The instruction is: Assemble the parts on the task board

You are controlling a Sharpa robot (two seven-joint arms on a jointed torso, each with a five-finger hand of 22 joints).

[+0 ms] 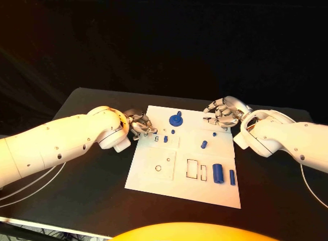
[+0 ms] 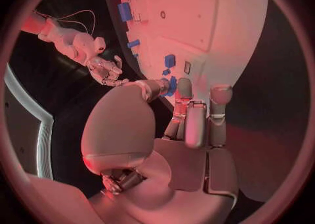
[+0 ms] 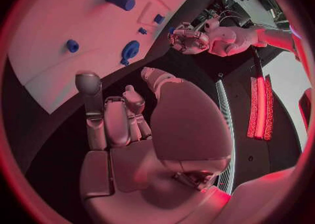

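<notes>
The white task board (image 1: 184, 165) lies in the middle of the black tabletop (image 1: 85, 181), its long axis running from upper centre toward the lower right of the head view, so that both arms can reach it from opposite edges. The left robot hand (image 1: 140, 124) sits at the board's upper left edge, fingers curled loosely over the rim beside a small blue piece (image 1: 165, 139) and its rectangular slot; whether anything is pinched there cannot be told for certain, though the left wrist view shows the fingertips (image 2: 178, 88) close to a blue part (image 2: 170, 60), most likely closed on it. The right robot hand (image 1: 223, 113) hovers at the upper right corner of the board, fingers bent inward and apparently empty; in the right wrist view its fingers (image 3: 88, 85) stand apart, off the board's edge.

Unassembled parts lie loose: a round blue gear-like piece (image 1: 176, 120) near the top centre, a short peg (image 1: 204, 144) at mid-right, and a thick cylinder (image 1: 217, 173) with a thin bar (image 1: 232, 177) at the lower right, next to outlined empty recesses (image 1: 191, 168). Judged from this layout, assembly is at an early stage, with the right hand positioned to approach the nearest pieces.
</notes>
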